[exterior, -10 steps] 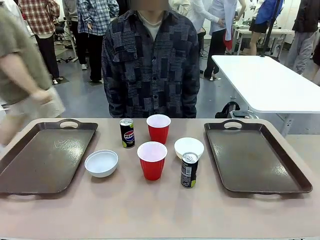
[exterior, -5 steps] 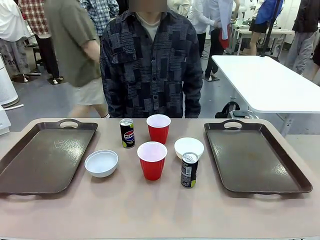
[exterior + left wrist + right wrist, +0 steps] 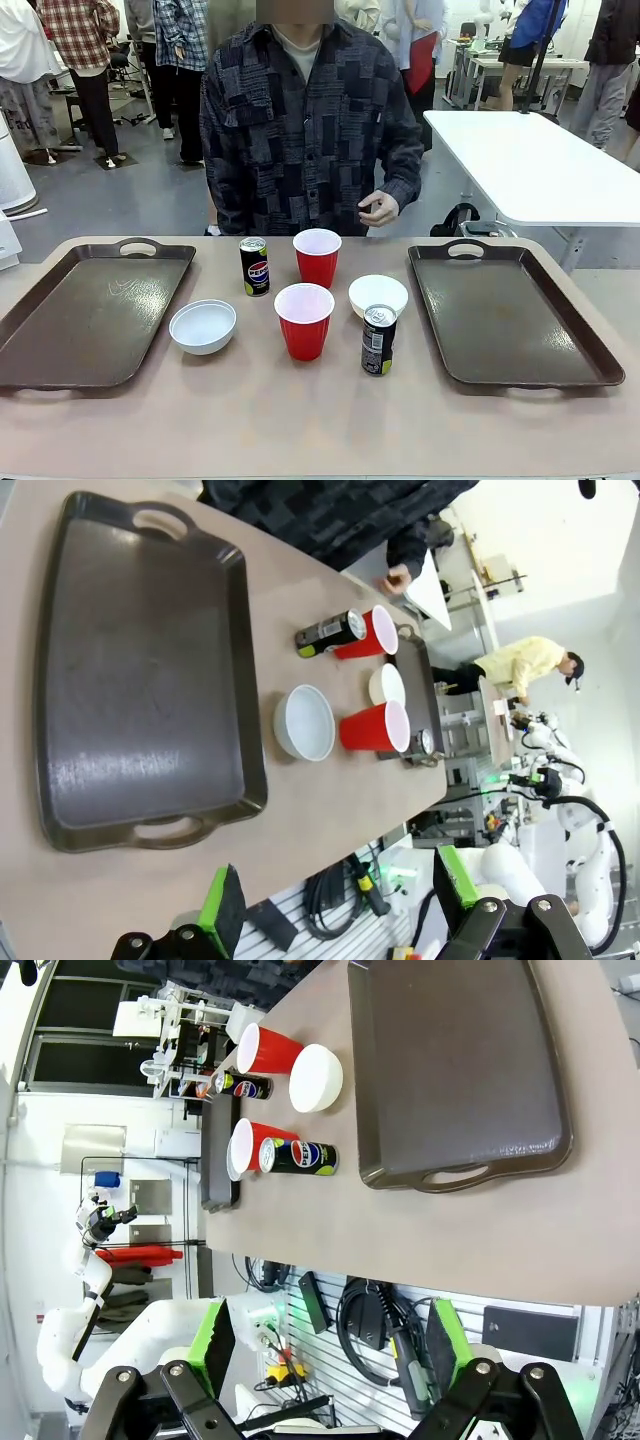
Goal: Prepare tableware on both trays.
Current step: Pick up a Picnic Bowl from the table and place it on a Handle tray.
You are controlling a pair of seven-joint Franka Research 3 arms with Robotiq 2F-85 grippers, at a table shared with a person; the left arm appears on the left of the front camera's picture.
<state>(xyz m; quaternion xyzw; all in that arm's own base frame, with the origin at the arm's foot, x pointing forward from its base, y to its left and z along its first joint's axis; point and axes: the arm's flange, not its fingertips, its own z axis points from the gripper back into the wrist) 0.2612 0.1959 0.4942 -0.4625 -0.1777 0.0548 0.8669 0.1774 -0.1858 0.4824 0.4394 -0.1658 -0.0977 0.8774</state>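
With left gripper (image 3: 338, 895) and right gripper (image 3: 328, 1345) spread wide, empty, off the table (image 3: 300, 430) edge, reach inward: left arm to the white bowl (image 3: 203, 326) beside the left tray (image 3: 80, 325), right arm to the upright dark can (image 3: 378, 342) nearer the right tray (image 3: 510, 320).

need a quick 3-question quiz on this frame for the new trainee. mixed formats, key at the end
1. True or false: the left tray and the right tray both hold nothing so far.
2. Which item stands closest to the left tray?
A. the left white bowl
B. the dark can
C. the far red cup
3. Fill in: the left gripper and the right gripper both have their jaws ___.
Key: 1 true; 2 A; 3 open.
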